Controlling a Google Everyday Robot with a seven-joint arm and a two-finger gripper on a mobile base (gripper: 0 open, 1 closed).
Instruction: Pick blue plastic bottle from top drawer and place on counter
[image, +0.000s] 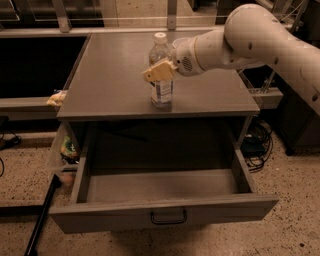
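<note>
Blue plastic bottle (162, 93) stands upright on the counter (110, 75), right of centre, near the front edge. White cap on top, label round the middle. Gripper (159, 70) sits at the bottle's shoulder, its tan part crossing the front of the bottle; cannot tell whether it clamps the bottle or stands loose. White arm (250, 35) reaches in from the right. Below, the top drawer (100, 218) is pulled out, dark handle (168, 217) at mid-front. Cables (255, 142) lie on the floor, right of the cabinet.
</note>
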